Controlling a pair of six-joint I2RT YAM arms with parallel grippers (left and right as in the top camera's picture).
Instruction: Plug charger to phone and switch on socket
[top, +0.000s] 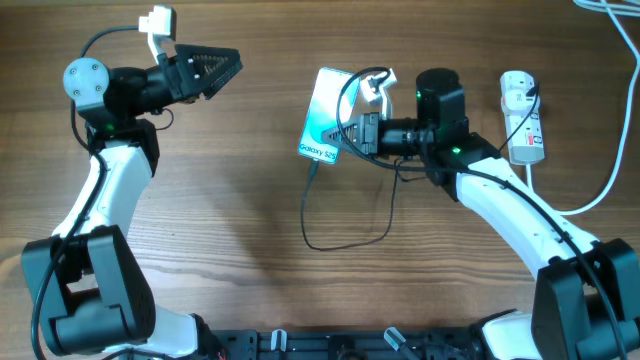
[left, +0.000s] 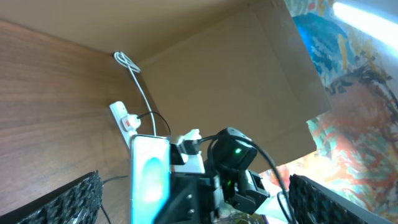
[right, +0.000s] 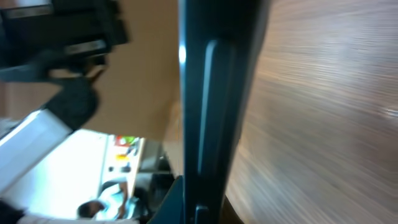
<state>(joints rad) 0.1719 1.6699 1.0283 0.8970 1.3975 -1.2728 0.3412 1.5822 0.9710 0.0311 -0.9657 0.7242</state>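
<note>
My right gripper (top: 352, 132) is shut on the right edge of the phone (top: 325, 115) and holds it tilted over the table's middle. The phone fills the right wrist view edge-on as a dark band (right: 214, 93) and shows in the left wrist view (left: 149, 177). The thin black charger cable (top: 345, 243) runs from the phone's lower end, loops on the table and goes back under the right arm; I cannot tell if its tip is seated. The white socket (top: 525, 125) lies at the far right, also in the left wrist view (left: 124, 118). My left gripper (top: 215, 70) is open and empty at upper left.
A thick white cord (top: 612, 165) curves from the socket along the right table edge. A white plug block (top: 516, 84) sits on the socket's far end. A brown cardboard wall (left: 236, 74) stands behind the table.
</note>
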